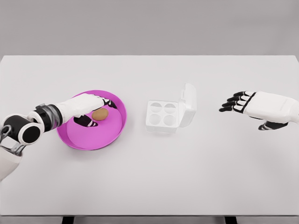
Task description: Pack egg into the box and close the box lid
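A brown egg (100, 114) lies in a magenta bowl (112, 135) left of the table's middle. My left hand (96, 112) reaches over the bowl, its fingers curved around the egg with the thumb below it; the egg still rests in the bowl. A white egg box (162, 114) with four empty cups stands at the centre, its lid (188, 103) raised open on the right side. My right hand (238, 105) hovers at the right, fingers stretched out and holding nothing.
The white table (149, 177) spreads wide around the bowl and box. Its front edge runs along the bottom of the view, and a grey wall stands behind.
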### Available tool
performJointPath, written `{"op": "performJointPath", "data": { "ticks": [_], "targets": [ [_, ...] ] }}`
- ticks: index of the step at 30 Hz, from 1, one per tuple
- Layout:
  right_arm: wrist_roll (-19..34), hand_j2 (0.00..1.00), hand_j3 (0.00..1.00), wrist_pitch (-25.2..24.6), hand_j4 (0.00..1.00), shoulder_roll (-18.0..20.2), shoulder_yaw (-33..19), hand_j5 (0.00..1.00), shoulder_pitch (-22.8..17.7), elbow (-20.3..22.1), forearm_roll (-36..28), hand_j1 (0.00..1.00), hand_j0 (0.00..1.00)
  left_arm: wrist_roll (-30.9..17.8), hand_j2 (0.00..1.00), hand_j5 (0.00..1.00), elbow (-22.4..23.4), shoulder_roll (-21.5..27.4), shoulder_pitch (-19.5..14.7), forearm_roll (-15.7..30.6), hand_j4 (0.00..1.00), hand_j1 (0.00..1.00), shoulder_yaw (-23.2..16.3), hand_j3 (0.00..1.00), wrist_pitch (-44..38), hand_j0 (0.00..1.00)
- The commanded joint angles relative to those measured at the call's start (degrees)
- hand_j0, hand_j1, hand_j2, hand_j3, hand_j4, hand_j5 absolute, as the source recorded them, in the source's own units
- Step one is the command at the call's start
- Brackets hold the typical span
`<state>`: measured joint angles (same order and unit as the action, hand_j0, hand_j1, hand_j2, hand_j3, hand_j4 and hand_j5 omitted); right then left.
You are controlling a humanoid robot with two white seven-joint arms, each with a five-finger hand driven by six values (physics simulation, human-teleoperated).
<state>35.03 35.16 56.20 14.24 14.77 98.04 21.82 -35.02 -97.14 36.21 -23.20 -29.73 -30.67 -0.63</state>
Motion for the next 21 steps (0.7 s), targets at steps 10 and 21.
{"op": "performJointPath", "data": {
  "ticks": [10, 21],
  "targets": [
    [0.0, 1.00, 1.00, -0.2, 1.00, -0.2, -0.1, 1.00, -0.2, 0.4, -0.3, 1.00, 1.00, 0.0, 0.78, 0.78, 2.5, -2.0, -0.4, -1.1, 0.78, 0.78, -0.4, 0.78, 0.0, 0.78],
    [0.0, 1.00, 1.00, -0.2, 1.00, 0.2, -0.1, 1.00, -0.5, 0.4, -0.3, 1.00, 1.00, 0.0, 0.71, 0.71, 2.4, -2.3, -0.4, -1.0, 0.71, 0.71, -0.4, 0.71, 0.0, 0.71]
  ]
}}
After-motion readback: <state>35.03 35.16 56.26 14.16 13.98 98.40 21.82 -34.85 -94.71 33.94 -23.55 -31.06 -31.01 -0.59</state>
